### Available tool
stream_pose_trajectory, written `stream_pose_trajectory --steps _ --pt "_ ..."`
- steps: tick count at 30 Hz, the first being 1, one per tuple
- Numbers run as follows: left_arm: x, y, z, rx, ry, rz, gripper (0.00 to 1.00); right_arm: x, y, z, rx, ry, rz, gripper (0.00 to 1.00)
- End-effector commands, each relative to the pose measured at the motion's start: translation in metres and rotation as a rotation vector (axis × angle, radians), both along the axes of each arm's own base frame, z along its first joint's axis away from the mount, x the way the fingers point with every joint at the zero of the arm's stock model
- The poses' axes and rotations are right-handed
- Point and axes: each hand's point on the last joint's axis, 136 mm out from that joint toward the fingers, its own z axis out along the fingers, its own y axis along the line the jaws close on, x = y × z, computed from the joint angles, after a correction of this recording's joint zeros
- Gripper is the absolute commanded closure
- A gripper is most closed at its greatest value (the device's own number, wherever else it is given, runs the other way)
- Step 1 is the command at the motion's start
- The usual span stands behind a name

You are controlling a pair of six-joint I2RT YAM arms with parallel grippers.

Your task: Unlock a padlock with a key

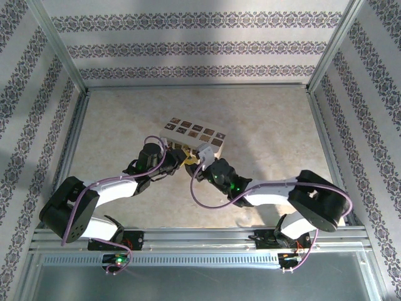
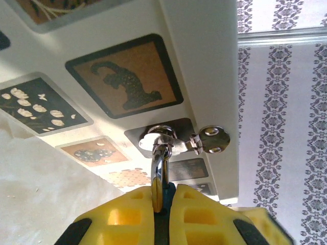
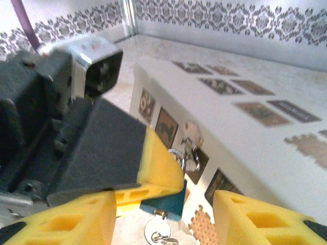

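The padlock [image 3: 169, 202] has a blue body, and its silvery shackle [image 2: 159, 173] passes through the metal hasp [image 2: 185, 141] on the side of the cream box [image 1: 194, 133]. My left gripper [image 2: 163, 206] is shut on the padlock's body, with the yellow fingers [image 3: 159, 166] on either side. The key [image 3: 162, 232] sticks out of the bottom of the lock, its round silver head hanging down. My right gripper [image 3: 164, 217] is open, one yellow finger on each side of the key and lock, touching neither. In the top view both grippers [image 1: 178, 158] [image 1: 202, 164] meet at the box's near side.
The cream box carries dark square picture tiles [image 2: 124, 76] on its top and side. Patterned walls [image 1: 200, 47] and metal frame rails [image 1: 69, 157] enclose the beige table [image 1: 276, 125]. Purple cables [image 1: 207, 200] run along both arms.
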Motion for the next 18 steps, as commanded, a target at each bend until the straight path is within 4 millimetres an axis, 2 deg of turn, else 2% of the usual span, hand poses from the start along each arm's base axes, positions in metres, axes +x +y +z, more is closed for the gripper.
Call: stream_pose_trajectory --steps 1,11,18 --pt "-0.005 -0.01 0.015 -0.01 -0.058 -0.052 1.0 -0.001 -0.015 0.037 0.04 -0.084 -0.021 0.43" --pt "-0.018 -0.004 -0.007 0.05 -0.027 -0.061 1.0 0.0 -0.074 0.065 0.032 -0.062 -0.143 0.33" --pt "-0.03 -0.011 -0.025 0.097 -0.005 -0.078 1.0 0.001 -0.091 0.063 0.04 -0.006 -0.171 0.25"
